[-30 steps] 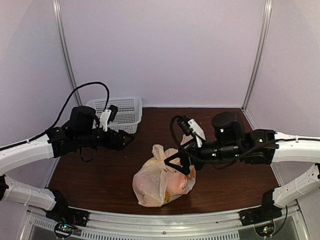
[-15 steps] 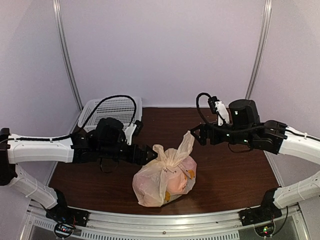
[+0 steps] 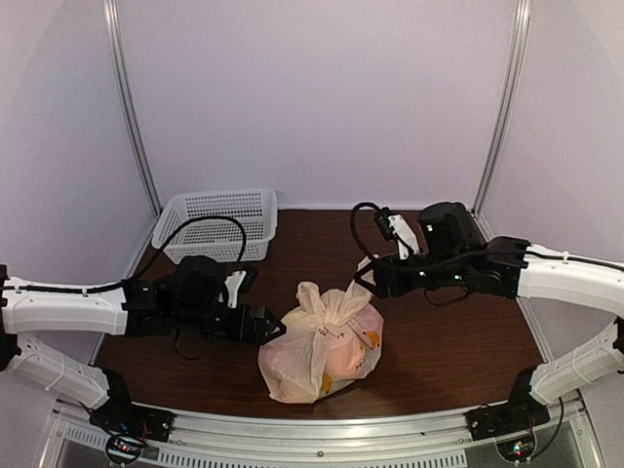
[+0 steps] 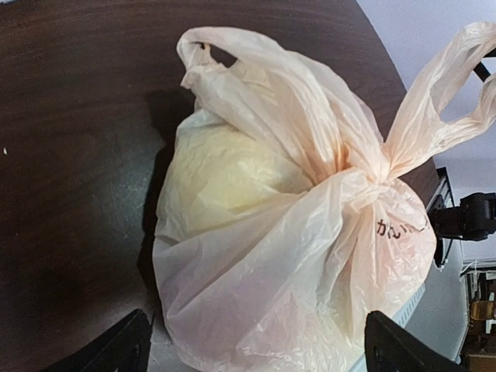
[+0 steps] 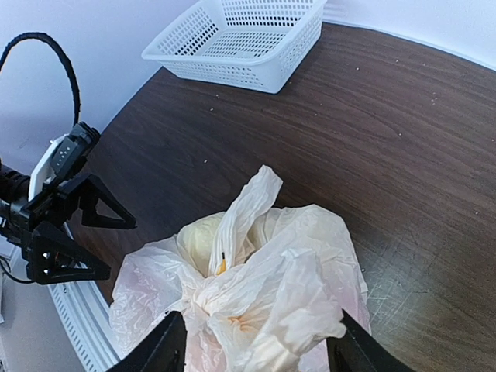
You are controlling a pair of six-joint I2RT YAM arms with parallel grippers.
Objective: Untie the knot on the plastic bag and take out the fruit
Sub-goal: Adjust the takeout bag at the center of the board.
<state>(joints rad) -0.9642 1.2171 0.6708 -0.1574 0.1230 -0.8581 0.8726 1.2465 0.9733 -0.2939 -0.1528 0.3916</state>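
The cream plastic bag sits on the dark table near the front, its knot tied, with two loose ears standing up from it. Fruit shows orange and pale yellow through the film. My left gripper is open, low against the bag's left flank; in the left wrist view the bag bulges between its fingertips, and the knot lies beyond. My right gripper hovers over the bag's right ear, jaws apart, a fold of film lying loose between them.
A white perforated basket stands at the back left, also in the right wrist view as the basket. Pale walls with metal posts close in the table on three sides. A metal rail runs along the front edge.
The right gripper came down and left toward the bag, and the ear that it had stretched up has gone slack. The left gripper dropped back and lower, beside the bag's left flank.
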